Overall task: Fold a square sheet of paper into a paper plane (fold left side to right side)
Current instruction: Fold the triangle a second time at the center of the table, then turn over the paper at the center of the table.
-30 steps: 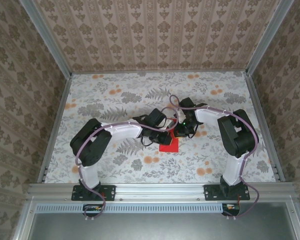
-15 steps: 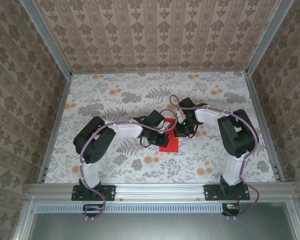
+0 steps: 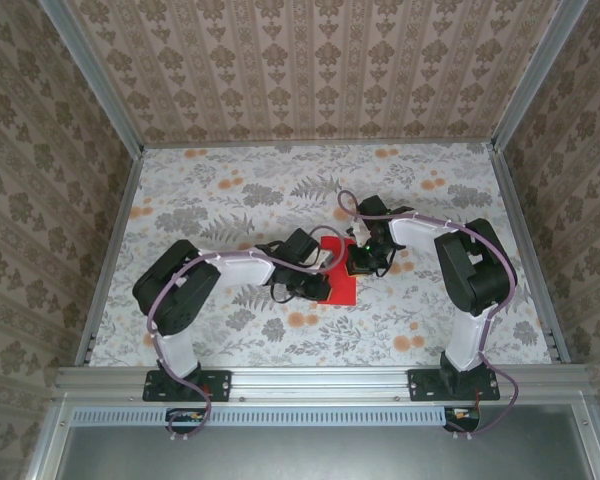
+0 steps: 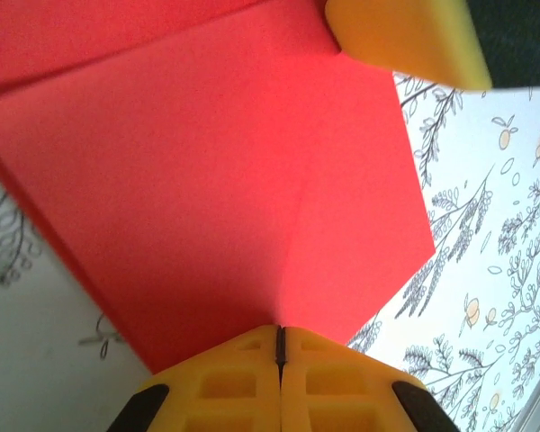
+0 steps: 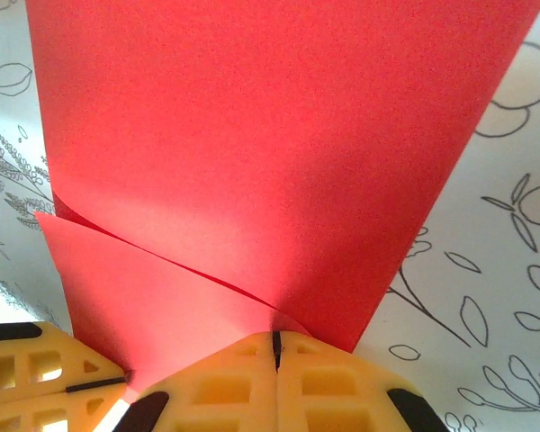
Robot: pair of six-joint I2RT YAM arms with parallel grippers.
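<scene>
The square sheet of paper (image 3: 338,268) is bright red and partly folded, lying in the middle of the flowered tablecloth between both wrists. My left gripper (image 3: 317,286) is shut and pressing down on its near left edge; the sheet (image 4: 216,171) fans out from the closed yellow jaws with a crease running up from them. My right gripper (image 3: 359,262) is shut on the right edge, where two red layers (image 5: 252,153) overlap and meet at its jaws. The right gripper's fingertip (image 4: 405,36) shows in the left wrist view. The left gripper's fingers (image 5: 36,369) show at the lower left of the right wrist view.
The flowered tablecloth (image 3: 230,200) covers the table. Patterned walls and aluminium rails (image 3: 115,250) close it in on three sides. Both forearms and their cables (image 3: 345,205) crowd the middle around the paper.
My left gripper has drawn back toward the near left pressing down on the folded paper. More red now shows, stretching toward the far side. The right gripper has barely moved.
</scene>
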